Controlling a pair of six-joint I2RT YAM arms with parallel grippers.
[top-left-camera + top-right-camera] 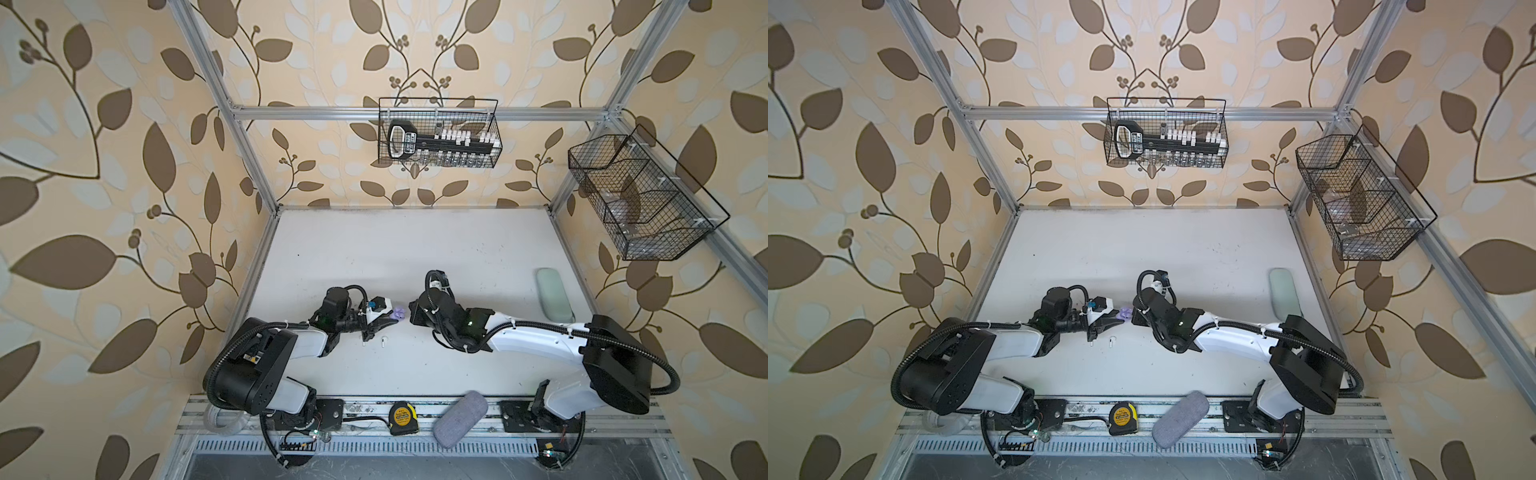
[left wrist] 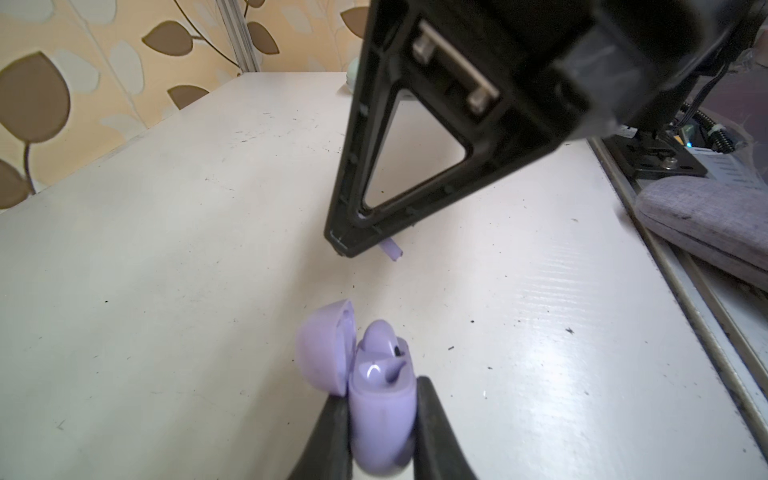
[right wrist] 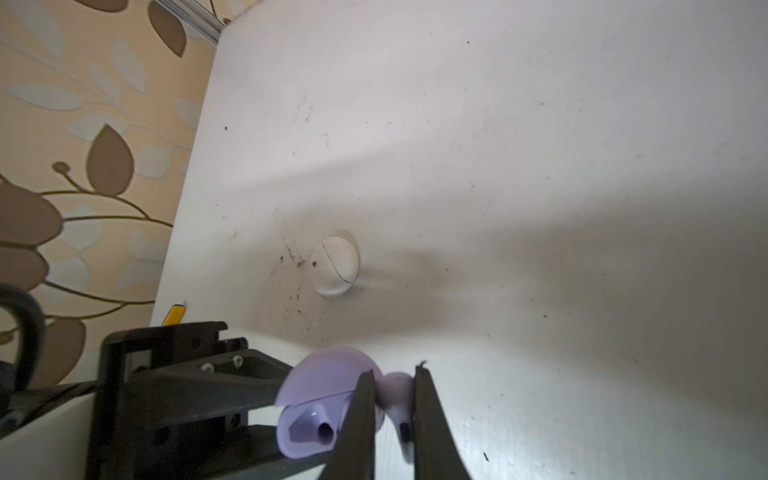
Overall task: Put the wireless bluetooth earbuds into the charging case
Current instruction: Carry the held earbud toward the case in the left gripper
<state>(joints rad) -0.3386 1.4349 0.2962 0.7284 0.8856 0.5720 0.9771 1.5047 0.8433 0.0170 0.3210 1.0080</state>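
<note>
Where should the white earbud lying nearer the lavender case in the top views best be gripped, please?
Grip the white earbud by its rounded head, coming straight down from above: it lies flat on the table, touching nothing else. That leaves the stem free for a socket, as the right pincer holds the lavender earbud. Its exact facing is too small to tell.

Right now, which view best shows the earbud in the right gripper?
Right wrist view: the lavender earbud is pinched in the right gripper, close up. Left wrist view shows only its stem tip; in both top views it cannot be made out.
</note>
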